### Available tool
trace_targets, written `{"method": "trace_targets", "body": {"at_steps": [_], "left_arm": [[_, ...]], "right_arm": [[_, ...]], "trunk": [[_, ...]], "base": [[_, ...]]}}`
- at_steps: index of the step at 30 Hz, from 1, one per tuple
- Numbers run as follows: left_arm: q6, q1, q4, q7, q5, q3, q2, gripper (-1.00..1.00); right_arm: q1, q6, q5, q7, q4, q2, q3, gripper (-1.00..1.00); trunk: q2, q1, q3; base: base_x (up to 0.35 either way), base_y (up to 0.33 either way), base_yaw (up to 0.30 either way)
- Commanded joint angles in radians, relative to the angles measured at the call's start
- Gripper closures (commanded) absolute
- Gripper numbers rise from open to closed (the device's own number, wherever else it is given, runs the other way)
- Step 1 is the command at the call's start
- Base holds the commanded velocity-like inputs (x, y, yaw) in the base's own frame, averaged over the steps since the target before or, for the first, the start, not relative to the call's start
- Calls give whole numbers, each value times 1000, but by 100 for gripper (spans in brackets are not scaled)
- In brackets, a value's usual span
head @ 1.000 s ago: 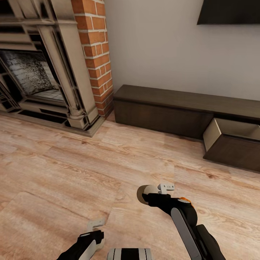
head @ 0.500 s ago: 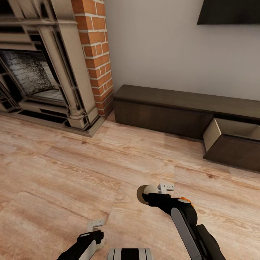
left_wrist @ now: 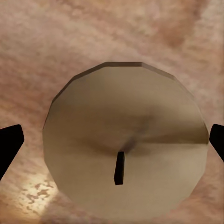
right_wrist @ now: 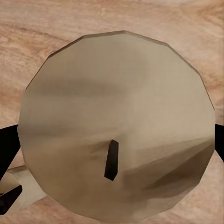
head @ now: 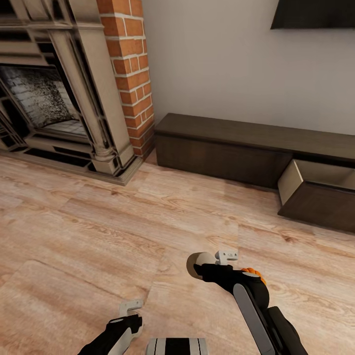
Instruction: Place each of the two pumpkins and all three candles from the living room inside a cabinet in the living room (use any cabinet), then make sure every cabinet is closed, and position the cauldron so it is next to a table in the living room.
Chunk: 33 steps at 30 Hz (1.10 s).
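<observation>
The left gripper [head: 132,309] hides its candle [left_wrist: 125,144] from the head camera, but the wrist view shows it clamped between the fingers. The right gripper [head: 212,261] grips another candle [head: 197,262] above the floor [head: 98,231]. Ahead, the cabinet [head: 222,148] has one drawer [head: 315,190] open, cut off at the edge

A pale wood-plank floor [head: 123,231] runs up to a plain grey-white wall [head: 217,64]. On the left stands a beige stone fireplace [head: 59,98] with a dark firebox — a red brick column [head: 129,69] rises just beside it. A dark flat screen [head: 313,14] hangs high on the wall at the right.
</observation>
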State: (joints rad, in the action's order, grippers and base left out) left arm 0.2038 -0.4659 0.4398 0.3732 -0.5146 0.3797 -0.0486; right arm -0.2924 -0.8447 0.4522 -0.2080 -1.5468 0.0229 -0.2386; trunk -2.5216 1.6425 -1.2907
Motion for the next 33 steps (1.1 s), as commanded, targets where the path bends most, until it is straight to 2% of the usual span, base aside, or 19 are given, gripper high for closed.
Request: {"method": "trace_targets", "body": {"at_steps": [1, 4, 9, 33], "left_arm": [[4, 0, 2, 9, -8, 8, 1, -100], [3, 0, 2, 9, -8, 8, 1, -100], [1, 1, 3, 9, -10, 8, 1, -100], [-3, 3, 5, 9, -12, 8, 4, -100]], "right_arm": [[-1, -2, 11, -11, -1, 0, -1, 100], [-1, -3, 11, -11, -1, 0, -1, 100], [-1, -3, 11, -11, -1, 0, -1, 100], [-1, -3, 11, -11, -1, 1, -1, 100]], "trunk": [[0, 0, -1], [0, 0, -1], [-1, 2, -20], [-1, 2, -20]], "base": [[0, 0, 0], [0, 0, 0], [0, 0, 0], [0, 0, 0]]}}
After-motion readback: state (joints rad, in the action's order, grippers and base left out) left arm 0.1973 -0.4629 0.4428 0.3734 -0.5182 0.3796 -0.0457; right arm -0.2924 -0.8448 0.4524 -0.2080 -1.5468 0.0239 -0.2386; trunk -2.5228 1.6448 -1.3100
